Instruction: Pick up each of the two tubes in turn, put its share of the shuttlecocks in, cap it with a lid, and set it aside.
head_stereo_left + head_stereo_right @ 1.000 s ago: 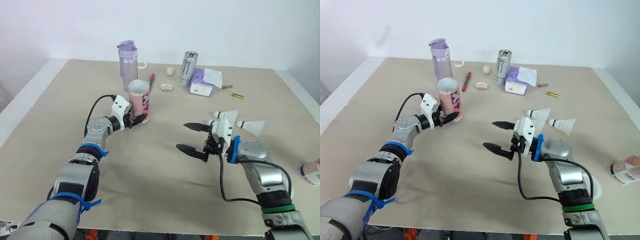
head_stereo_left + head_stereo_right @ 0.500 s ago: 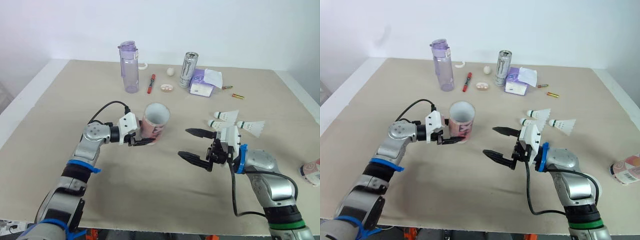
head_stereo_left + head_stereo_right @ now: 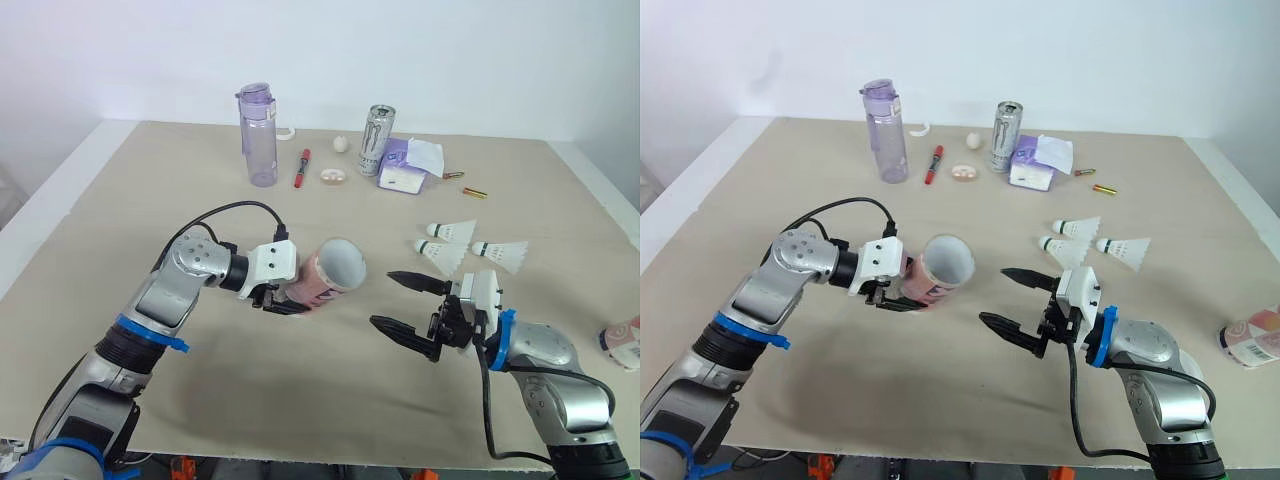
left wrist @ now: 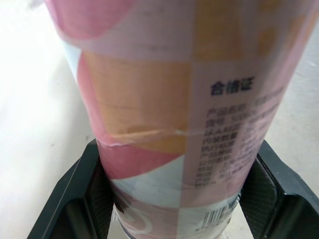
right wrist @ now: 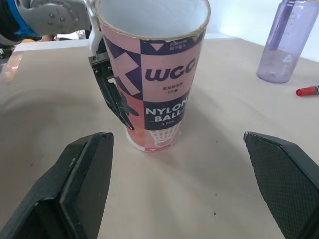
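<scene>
The left gripper [image 4: 177, 199] is clamping a pink, orange and white shuttlecock tube [image 4: 184, 99], its black fingers [image 4: 79, 194] pressing against either side. Printed text [image 4: 229, 88] and a barcode [image 4: 219, 214] are facing the camera, with the pale table [image 4: 30, 99] showing alongside.

Both head views look forward and down over the surface [image 3: 330, 220] from its near edge, sharing the whole scene. The left wrist view sits tight against the tube [image 4: 174, 99]; the right wrist view faces the same tube from a little apart, looking left.
</scene>
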### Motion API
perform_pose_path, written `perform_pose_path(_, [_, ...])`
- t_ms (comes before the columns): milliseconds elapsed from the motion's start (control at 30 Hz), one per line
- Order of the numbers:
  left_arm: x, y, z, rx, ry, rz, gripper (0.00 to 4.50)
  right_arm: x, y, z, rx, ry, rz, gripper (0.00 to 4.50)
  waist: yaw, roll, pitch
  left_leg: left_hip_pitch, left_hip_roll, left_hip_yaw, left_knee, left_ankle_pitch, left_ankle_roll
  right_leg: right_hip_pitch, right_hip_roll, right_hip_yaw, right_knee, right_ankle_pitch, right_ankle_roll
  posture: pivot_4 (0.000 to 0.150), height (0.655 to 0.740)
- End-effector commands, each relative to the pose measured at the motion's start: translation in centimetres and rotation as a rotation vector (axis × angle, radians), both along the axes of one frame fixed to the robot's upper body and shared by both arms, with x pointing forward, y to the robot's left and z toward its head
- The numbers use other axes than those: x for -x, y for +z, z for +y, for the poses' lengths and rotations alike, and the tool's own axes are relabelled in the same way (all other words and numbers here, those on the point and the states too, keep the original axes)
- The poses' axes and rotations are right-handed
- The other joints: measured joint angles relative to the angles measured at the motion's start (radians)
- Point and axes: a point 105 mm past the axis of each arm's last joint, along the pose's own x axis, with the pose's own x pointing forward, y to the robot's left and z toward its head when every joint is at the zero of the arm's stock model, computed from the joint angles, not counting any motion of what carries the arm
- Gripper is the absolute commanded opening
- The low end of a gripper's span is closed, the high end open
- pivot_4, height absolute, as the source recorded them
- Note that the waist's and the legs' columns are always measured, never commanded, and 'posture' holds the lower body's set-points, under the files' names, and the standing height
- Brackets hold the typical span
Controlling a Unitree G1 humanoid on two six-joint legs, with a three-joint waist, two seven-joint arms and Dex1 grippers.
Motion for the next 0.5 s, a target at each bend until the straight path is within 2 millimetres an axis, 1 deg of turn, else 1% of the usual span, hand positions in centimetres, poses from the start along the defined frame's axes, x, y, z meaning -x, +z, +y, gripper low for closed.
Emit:
perform_pose_path(33, [0.4, 0.1, -0.8, -0.052, -0.031, 0.019, 3.13, 0.1, 1.4, -0.3, -0.017, -0.020, -0.063, 4.50, 0.003, 0.000, 0.000, 0.000, 0.000, 0.000, 0.000, 0.000, 0.000, 0.000, 0.000, 0.000, 0.000, 0.000, 0.000, 0.150, 0.7400])
perform_pose_path(100, [0.4, 0.2, -1.1, -0.066, -0.045, 0.012, 3.13, -0.4, 1.4, -1.0, -0.028, -0.074, -0.056, 4.50, 0.004, 0.000, 0.000, 0.000, 0.000, 0.000, 0.000, 0.000, 0.000, 0.000, 0.000, 0.000, 0.000, 0.000, 0.000, 0.150, 0.7400])
perform_pose_path(267, [0.3, 0.2, -1.6, -0.111, -0.074, 0.002, 3.13, -1.7, 1.9, -3.7, -0.059, -0.247, -0.051, 4.50, 0.008, 0.000, 0.000, 0.000, -0.001, 0.000, 0.000, 0.000, 0.000, 0.000, -0.001, 0.001, 0.000, 0.000, 0.000, 0.150, 0.7400])
perform_pose_path(367, [0.2, 0.1, -1.7, -0.152, -0.083, -0.005, 3.13, -3.0, 2.2, -6.8, -0.080, -0.448, -0.050, 4.50, 0.008, 0.000, 0.000, 0.000, -0.001, 0.000, 0.000, 0.000, 0.000, 0.000, -0.001, 0.001, 0.000, 0.000, 0.000, 0.150, 0.7400])
perform_pose_path(400, [0.1, 0.0, -1.7, -0.158, -0.083, -0.006, 3.13, -3.3, 2.2, -7.4, -0.084, -0.486, -0.049, 4.50, 0.009, 0.000, 0.000, 0.000, -0.001, 0.000, 0.000, 0.000, 0.000, 0.000, -0.001, 0.001, 0.000, 0.000, 0.000, 0.150, 0.7400])
perform_pose_path(500, [0.0, -0.1, -1.9, -0.172, -0.088, -0.013, 3.13, -4.5, 1.1, -10.0, -0.056, -0.660, -0.006, 4.50, 0.009, 0.001, -0.001, 0.000, -0.001, 0.001, 0.000, 0.000, 0.000, 0.000, -0.001, 0.001, 0.000, 0.000, 0.000, 0.150, 0.7400])
